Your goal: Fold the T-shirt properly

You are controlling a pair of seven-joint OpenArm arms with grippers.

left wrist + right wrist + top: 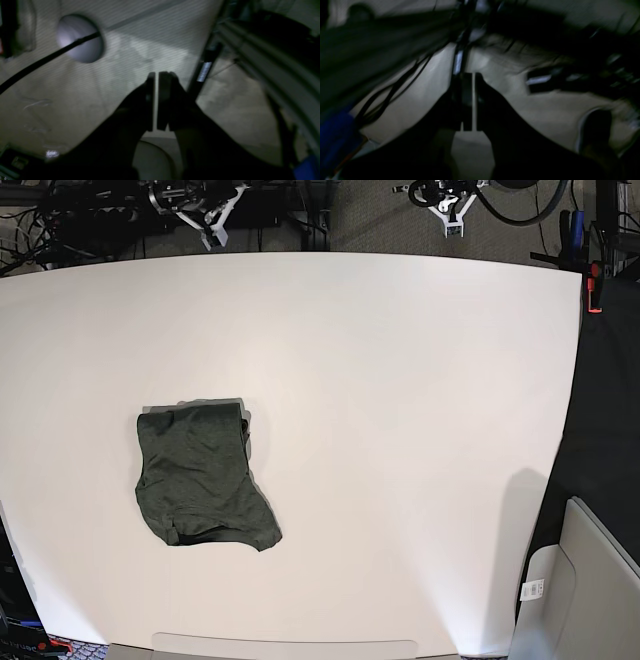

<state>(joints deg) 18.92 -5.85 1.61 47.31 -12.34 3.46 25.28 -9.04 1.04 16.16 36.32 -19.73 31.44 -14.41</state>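
In the left wrist view the left gripper [157, 75] is clenched, its two dark fingers [150, 100] side by side with only a thin slit of light between them, and nothing is caught there. Beyond it lies a pale, dim surface with a round grey disc [79, 37] at the upper left and a black cable [45, 61] running across the disc toward the left edge. The picture is dark and blurred — the shapes at the right edge cannot be made out.

In the right wrist view the right gripper [473, 75] is likewise clenched on nothing, its fingers [466, 100] pressed close. Around it are blurred dark bars and loose black wires [392, 92] over a pale floor; a blue patch [335, 135] sits at the lower left.

In the base view neither arm reaches over the white table [400, 430]. The T-shirt [200, 475] lies on the table's left half, well away from every edge — a compact dark green bundle, roughly rectangular, with layered edges showing along its top and lower left. A grey bin [590, 580] stands off the table at the lower right.
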